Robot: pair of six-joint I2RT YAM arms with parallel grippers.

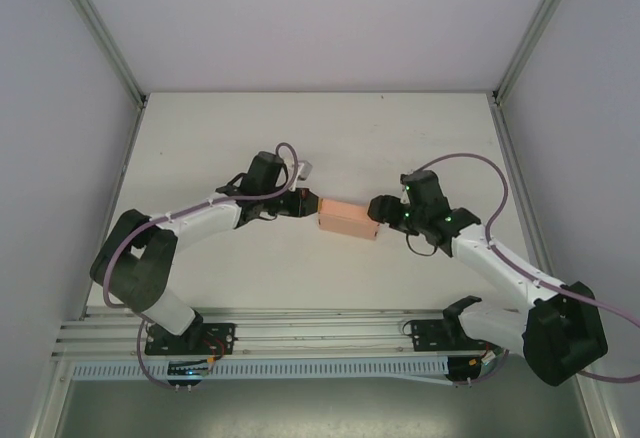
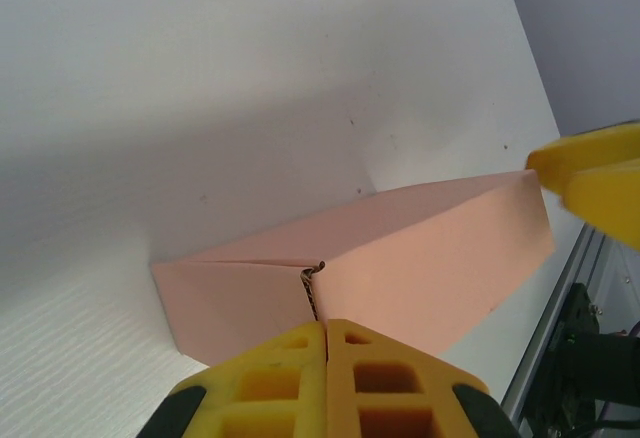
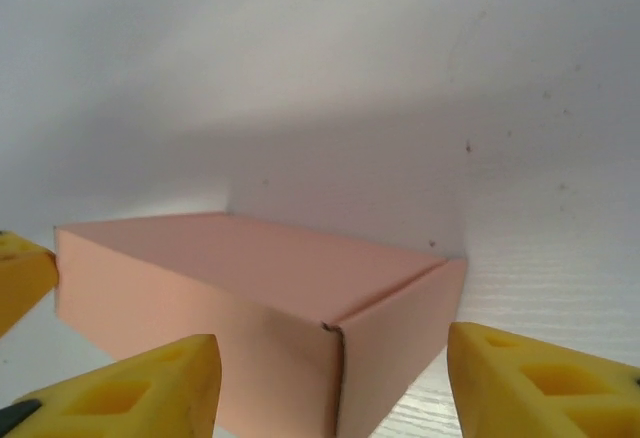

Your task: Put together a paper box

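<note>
A white table (image 1: 300, 128) is enclosed on three sides by pale grey walls (image 1: 60, 138), and a ribbed metal rail (image 1: 300, 326) is laid across its near edge. From that rail the left arm (image 1: 195, 222) and the right arm (image 1: 505, 263) are bent inward, each trailed by a lilac cable (image 1: 470, 161). Between them, near the middle of the table, the paper box (image 1: 348, 219) is set flat on the surface. It is a closed, salmon-pink rectangular shape with its long axis running left to right.

Each end of the box is faced by a gripper. The left gripper (image 2: 326, 333) is pressed closed, its yellow fingers (image 2: 390, 378) brought tight together at the corner seam of the box's left end, where a raw card edge is seen — whether any card is nipped between them cannot be told. The right gripper (image 3: 332, 343) is spread wide and nothing is held. The box's right corner is framed in the gap, and neither finger is seen touching it.
</note>
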